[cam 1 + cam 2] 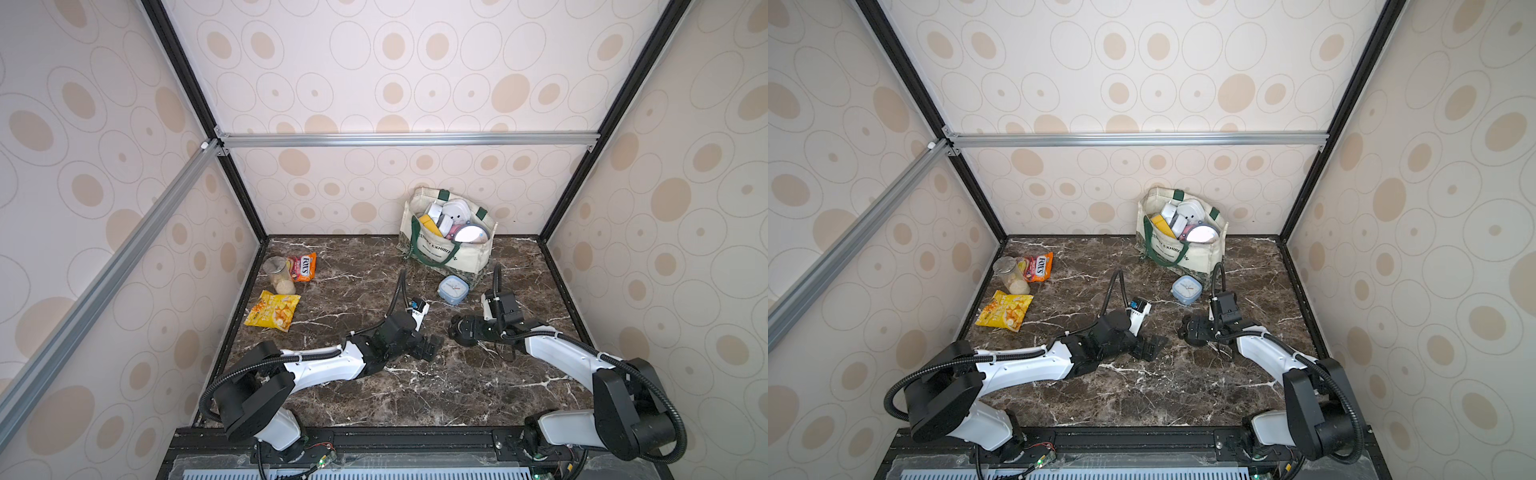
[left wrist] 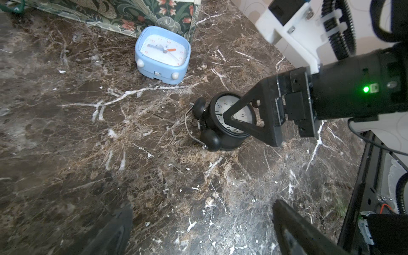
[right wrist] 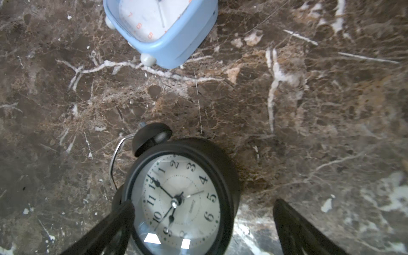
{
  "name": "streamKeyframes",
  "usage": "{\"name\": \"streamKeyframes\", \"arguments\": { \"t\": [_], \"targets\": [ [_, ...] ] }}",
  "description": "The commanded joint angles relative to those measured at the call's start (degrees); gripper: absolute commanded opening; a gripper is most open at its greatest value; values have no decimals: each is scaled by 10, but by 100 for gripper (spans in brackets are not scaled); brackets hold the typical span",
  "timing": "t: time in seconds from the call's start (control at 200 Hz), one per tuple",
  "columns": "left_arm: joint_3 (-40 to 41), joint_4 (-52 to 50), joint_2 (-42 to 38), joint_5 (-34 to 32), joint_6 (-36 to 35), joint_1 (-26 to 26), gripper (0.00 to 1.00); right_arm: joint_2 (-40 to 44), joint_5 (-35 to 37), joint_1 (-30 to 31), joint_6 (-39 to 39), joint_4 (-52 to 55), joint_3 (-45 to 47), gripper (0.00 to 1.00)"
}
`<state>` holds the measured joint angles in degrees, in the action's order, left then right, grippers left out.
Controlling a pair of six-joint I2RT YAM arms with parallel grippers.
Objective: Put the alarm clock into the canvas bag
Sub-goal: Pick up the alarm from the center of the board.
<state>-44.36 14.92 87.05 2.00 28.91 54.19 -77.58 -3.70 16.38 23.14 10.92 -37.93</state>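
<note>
The right jaws stand wide apart around the black alarm clock, which lies face up on the surface unclamped. One finger overlaps its rim in the right wrist view, and the other is well clear. At 8 o'clock of them in both top views, the left jaws are also spread wide, with nothing between them. At 12 o'clock of the black clock, the blue alarm clock lies face up just beside the patterned bottom band of the canvas bag. The bag stands open at the surface's back edge, at 1 o'clock of its middle. A yellow packet, an orange packet and a clear jar lie at 10 o'clock.
</note>
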Motion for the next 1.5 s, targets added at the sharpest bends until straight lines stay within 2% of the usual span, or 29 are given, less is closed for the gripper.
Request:
{"name": "streamKeyframes", "arguments": {
  "t": [0.0,0.34,0.5,0.605,0.745,0.885,1.01,1.065,1.15,1.175,1.295,1.41,1.495],
  "targets": [
    [1,8,0,-10,14,-6,98,-10,-31,1,25,-25,-14,100],
    [-5,35,24,0,24,-8,98,-64,2,28,29,-24,-36,100],
    [1,29,21,-12,38,-13,98,-74,29,51,22,-17,-43,92],
    [13,47,18,2,60,-25,98,-85,41,63,21,-13,-47,88],
    [14,68,22,62,89,-48,98,-73,32,66,23,-18,-44,82],
    [24,125,29,143,135,-77,97,-6,-10,66,24,-55,-15,78],
    [29,200,53,220,195,-106,87,49,-62,65,34,-84,10,77],
    [17,213,70,245,207,-109,87,63,-73,66,38,-82,13,77],
    [-8,197,91,246,203,-109,84,80,-89,66,41,-78,15,76],
    [-10,200,95,264,204,-109,83,84,-91,66,43,-78,15,76],
    [-28,194,112,272,204,-109,69,105,-95,66,48,-78,20,76],
    [-35,207,121,278,214,-109,63,110,-105,66,48,-78,20,76],
    [-37,212,126,278,226,-109,55,111,-109,66,46,-79,21,76]
  ]
}}
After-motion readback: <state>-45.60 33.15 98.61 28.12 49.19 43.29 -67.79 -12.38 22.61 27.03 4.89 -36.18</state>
